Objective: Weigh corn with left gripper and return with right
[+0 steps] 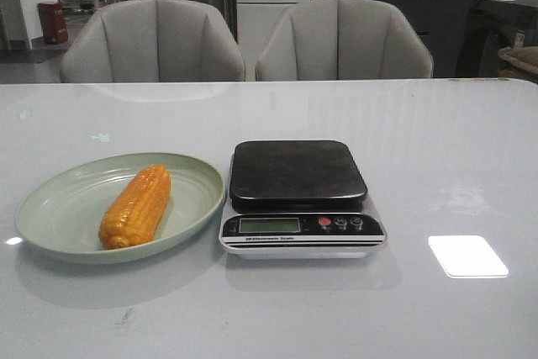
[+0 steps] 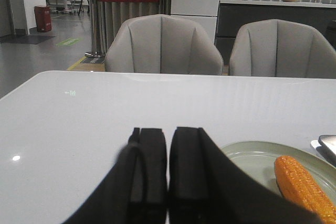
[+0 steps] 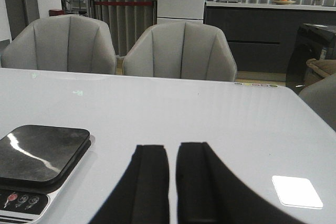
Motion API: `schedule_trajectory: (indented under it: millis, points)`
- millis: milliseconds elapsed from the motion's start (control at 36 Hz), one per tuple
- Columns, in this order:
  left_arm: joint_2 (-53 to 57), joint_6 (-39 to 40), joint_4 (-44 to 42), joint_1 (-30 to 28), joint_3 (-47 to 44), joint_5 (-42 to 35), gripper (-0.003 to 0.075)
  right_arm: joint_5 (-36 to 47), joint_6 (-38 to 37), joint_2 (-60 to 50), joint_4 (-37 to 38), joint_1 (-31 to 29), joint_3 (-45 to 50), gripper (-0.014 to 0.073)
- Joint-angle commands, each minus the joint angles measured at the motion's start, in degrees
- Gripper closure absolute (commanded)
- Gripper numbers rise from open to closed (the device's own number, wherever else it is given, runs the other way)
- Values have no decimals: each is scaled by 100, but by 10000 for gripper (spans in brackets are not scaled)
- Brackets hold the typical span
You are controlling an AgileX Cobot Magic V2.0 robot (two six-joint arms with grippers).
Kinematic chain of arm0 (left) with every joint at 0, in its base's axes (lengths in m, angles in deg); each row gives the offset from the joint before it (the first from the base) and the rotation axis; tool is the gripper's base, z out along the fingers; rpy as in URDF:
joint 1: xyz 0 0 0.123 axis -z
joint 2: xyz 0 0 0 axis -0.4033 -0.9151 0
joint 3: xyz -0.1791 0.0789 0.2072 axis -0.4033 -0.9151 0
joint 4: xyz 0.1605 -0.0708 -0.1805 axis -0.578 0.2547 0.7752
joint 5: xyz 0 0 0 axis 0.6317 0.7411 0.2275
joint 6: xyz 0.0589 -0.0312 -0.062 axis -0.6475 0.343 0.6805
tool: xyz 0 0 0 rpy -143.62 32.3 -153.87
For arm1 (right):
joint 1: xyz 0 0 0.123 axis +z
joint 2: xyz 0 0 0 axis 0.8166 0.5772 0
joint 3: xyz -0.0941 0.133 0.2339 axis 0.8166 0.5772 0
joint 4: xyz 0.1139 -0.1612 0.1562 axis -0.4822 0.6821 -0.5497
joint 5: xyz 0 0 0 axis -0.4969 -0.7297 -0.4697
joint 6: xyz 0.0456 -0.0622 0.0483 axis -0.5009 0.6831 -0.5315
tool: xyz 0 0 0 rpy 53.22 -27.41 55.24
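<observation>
The orange-yellow corn point(image 1: 136, 206) lies lengthwise on a pale green plate point(image 1: 59, 208) at the table's left, with nothing touching it. The wrist views are the only ones that show a gripper. In the left wrist view, my left gripper point(image 2: 168, 129) hangs over bare table, jaws part open and holding nothing. The corn point(image 2: 304, 187) and the plate point(image 2: 252, 156) lie off to its side. My right gripper point(image 3: 173, 148) is also part open and holding nothing, above bare table beside the scale point(image 3: 42, 153).
A black-topped electronic scale point(image 1: 298, 174) with a display and three buttons sits right of the plate, nothing on its platform. Two grey chairs point(image 1: 155, 39) stand behind the table's far edge. A bright light patch point(image 1: 467, 256) reflects on the right.
</observation>
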Motion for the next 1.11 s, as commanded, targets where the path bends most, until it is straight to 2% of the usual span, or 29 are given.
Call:
schedule_trajectory:
  millis: [0,389,528,806,889,1028,1083]
  points:
    - [113,14,49,-15,-177,-456,607,482,-3,-111,82,-37,59,380]
    - [113,14,49,-15,-177,-456,607,482,-3,-111,82,-37,59,380]
    - [113,-136,-735,-15,-177,-141,607,482,-3,-111,82,-37,59,380]
    - [113,-136,-763,-15,-177,-7,607,482,-3,-111,82,-37,59,380]
    - [113,-136,-647,-15,-177,-300,607,482,-3,-111,82,-37,59,380]
    - [113,-102,3,-15,-93,-2113,607,482,-3,-111,82,-37,59,380]
    - [91,153,119,-4,230,-1938,607,482,-3,-111,82,-37,59,380]
